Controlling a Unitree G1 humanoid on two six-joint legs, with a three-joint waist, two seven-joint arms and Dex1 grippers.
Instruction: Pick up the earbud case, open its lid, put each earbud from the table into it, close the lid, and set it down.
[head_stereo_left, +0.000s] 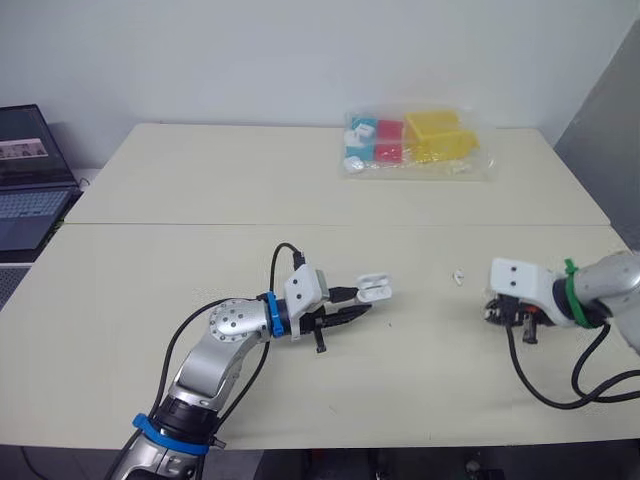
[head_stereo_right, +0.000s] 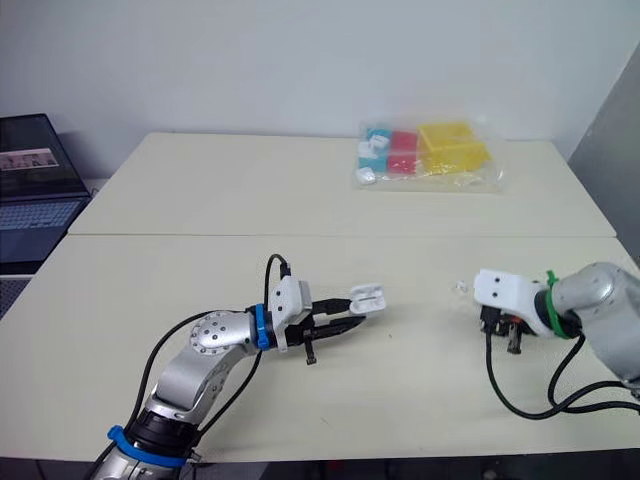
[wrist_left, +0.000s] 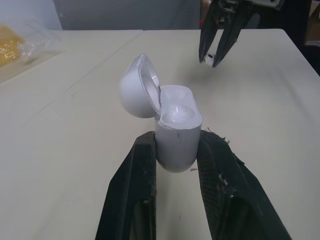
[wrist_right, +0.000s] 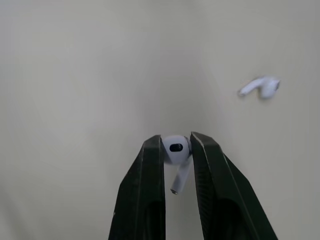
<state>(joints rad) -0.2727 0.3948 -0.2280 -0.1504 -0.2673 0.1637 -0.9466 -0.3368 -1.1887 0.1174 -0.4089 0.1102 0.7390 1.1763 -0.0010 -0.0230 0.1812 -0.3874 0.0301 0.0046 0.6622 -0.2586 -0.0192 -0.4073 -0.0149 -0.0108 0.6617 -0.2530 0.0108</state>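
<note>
My left gripper (wrist_left: 176, 150) is shut on the white earbud case (wrist_left: 175, 130), held just above the table's middle with its lid (wrist_left: 136, 86) swung open and both wells empty. The case (head_stereo_left: 373, 289) shows white at the fingertips in the head views. To the right, my right gripper (wrist_right: 176, 150) is shut on one white earbud (wrist_right: 175, 148), its stem pointing down, close over the table. The right gripper (wrist_left: 216, 47) also appears beyond the case in the left wrist view. A second earbud (head_stereo_left: 459, 276) lies loose on the table between the two grippers, also seen as an earbud (wrist_right: 261, 87) from the right wrist.
A clear bag (head_stereo_left: 415, 143) with yellow, red and blue boxes lies at the table's far side. A laptop (head_stereo_left: 30, 180) stands off the table's left. A seam (head_stereo_left: 300, 224) runs across the tabletop. Black cables trail from both wrists.
</note>
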